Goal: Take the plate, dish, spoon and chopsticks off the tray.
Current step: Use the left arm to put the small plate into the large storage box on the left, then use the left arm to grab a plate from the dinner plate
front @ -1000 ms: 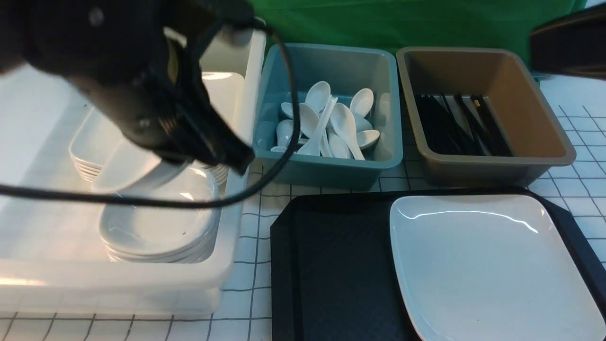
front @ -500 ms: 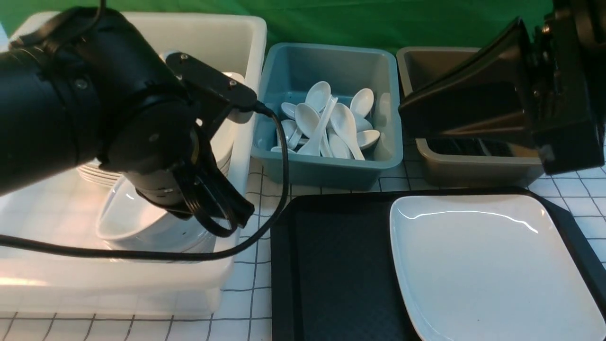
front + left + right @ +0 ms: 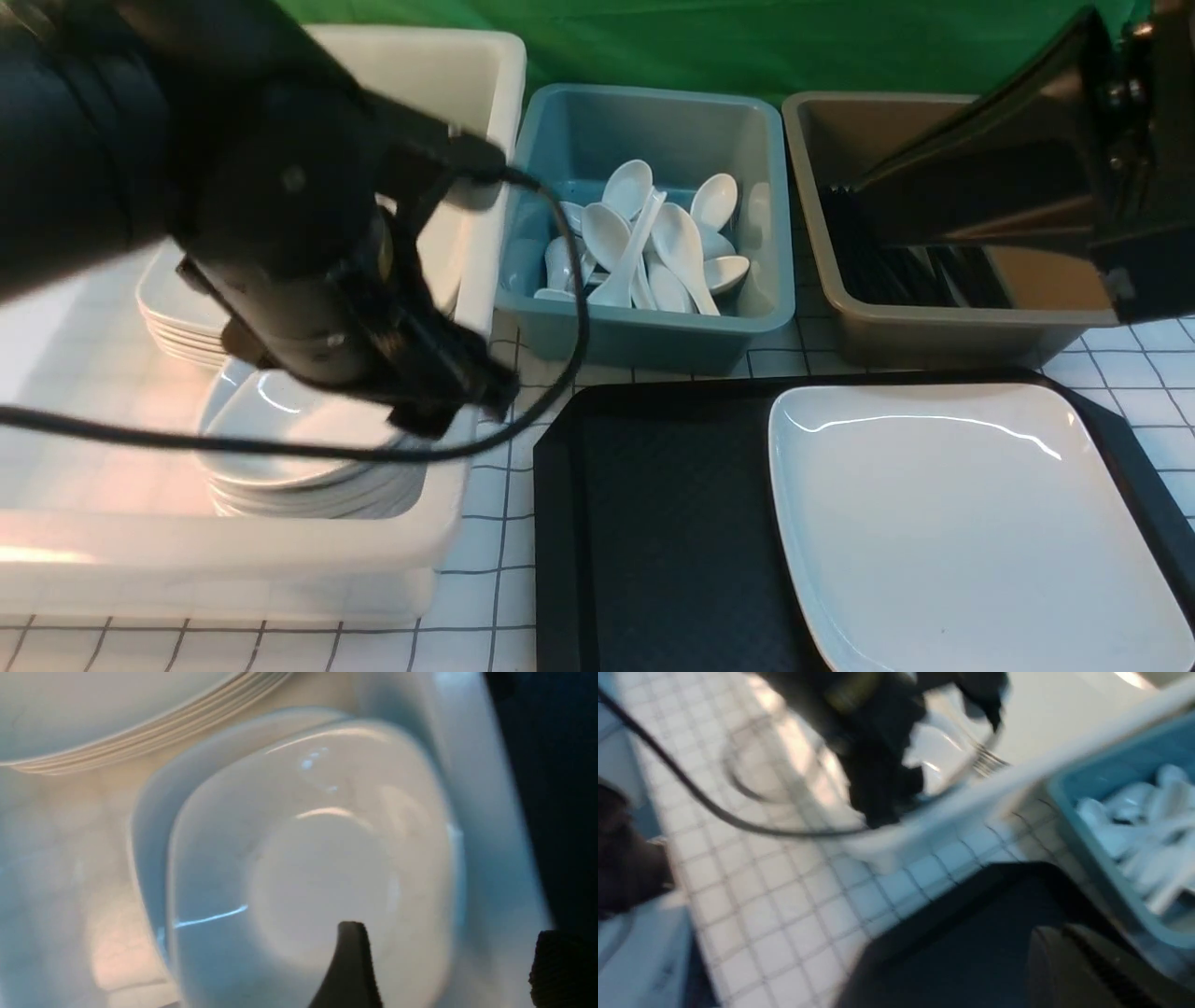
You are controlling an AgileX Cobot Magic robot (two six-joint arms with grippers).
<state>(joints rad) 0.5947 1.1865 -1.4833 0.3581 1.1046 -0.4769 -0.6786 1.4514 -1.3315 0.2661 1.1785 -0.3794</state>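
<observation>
**White plate point(image 3: 962, 523) lying alone on the black tray point(image 3: 653, 523)**

The one large plate is sitting on the tray's right half. Three tubs are standing around it. A white tub point(image 3: 485, 112) is holding two stacks, one of big plates point(image 3: 177, 317) and one of small dishes point(image 3: 308, 467). A teal tub point(image 3: 653, 336) is holding roughly ten spoons point(image 3: 644, 243), and a brown tub point(image 3: 934, 331) is holding black chopsticks point(image 3: 887, 271), too overlapped to count. The left gripper point(image 3: 451, 933) is hovering over the top dish point(image 3: 308, 858), jaws spread and gripping nothing. The right gripper point(image 3: 943, 201) is showing blurred above the brown tub, and its jaws are standing shut
</observation>
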